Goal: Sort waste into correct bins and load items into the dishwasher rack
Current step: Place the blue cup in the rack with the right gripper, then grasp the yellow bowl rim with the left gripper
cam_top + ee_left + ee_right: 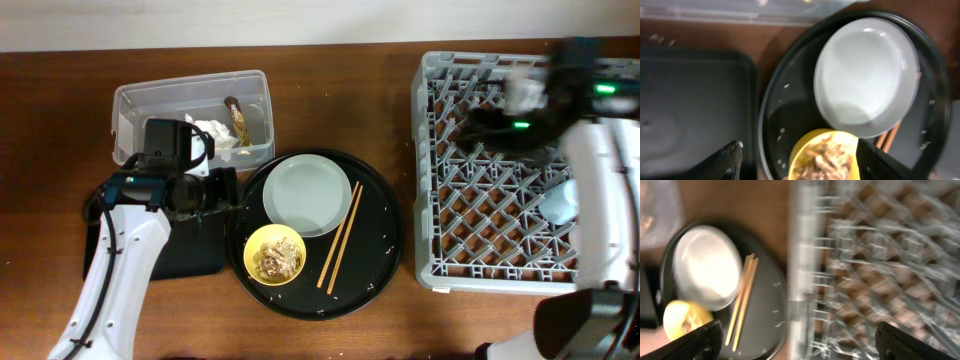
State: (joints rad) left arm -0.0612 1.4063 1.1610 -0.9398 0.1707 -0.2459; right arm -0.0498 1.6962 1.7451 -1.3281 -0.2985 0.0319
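The pale plate (308,195), the yellow bowl (275,253) of brownish food scraps (277,260) and the wooden chopsticks (340,237) lie on a round black tray. My left gripper (225,190) is open and empty, and in the left wrist view (800,167) its fingers straddle the yellow bowl (822,157) from above. White tissues (215,135) and the brown wrapper stick (240,120) lie in the clear tub (135,105). My right gripper (470,122) is open and empty over the left part of the dishwasher rack (432,180). A pale blue cup (558,200) shows in the rack. The pink cup is not discernible.
The shallow black tray (195,250) lies under my left arm, left of the round black tray (380,250). The right wrist view is blurred; it shows the chopsticks (742,300), the plate (707,265) and the rack's edge (800,280). Brown table surrounds everything.
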